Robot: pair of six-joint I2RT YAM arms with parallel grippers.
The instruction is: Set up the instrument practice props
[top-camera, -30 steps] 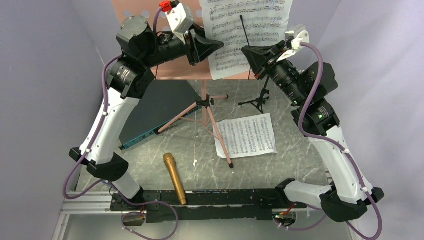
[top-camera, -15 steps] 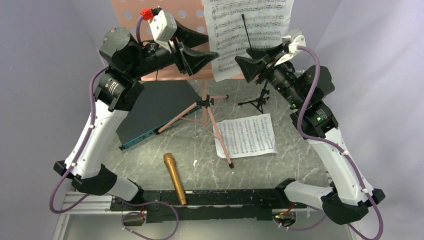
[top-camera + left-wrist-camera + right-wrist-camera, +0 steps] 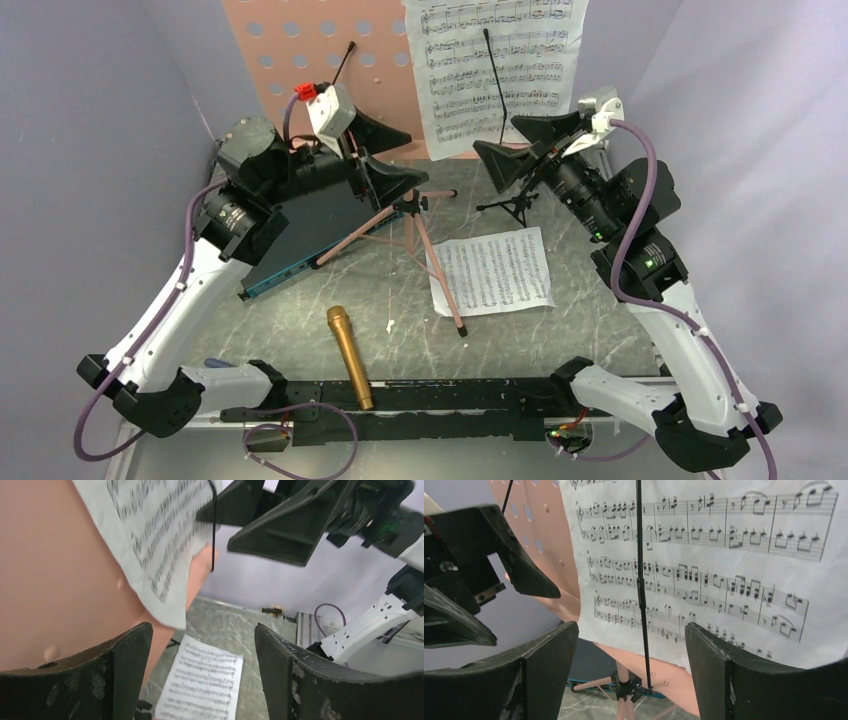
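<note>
The pink perforated music stand (image 3: pixel 320 60) is upright at the back on its tripod legs (image 3: pixel 405 235). One white sheet-music page (image 3: pixel 500 70) rests on its right half under a thin black wire arm (image 3: pixel 640 580). A second page (image 3: pixel 492 272) lies flat on the table. The gold microphone (image 3: pixel 350 357) lies near the front edge. The small black tripod mic stand (image 3: pixel 515 205) stands right of the pink legs. My left gripper (image 3: pixel 405 158) is open, just below the stand's panel. My right gripper (image 3: pixel 497 138) is open in front of the page's lower edge. Neither holds anything.
A dark flat panel with a teal edge (image 3: pixel 300 240) lies under my left arm. Purple walls close in on the left, right and back. The arms' black base rail (image 3: pixel 420 400) runs along the near edge.
Both grippers have opened wide and drawn back and down from the stand and its page. The page stays on the stand.
</note>
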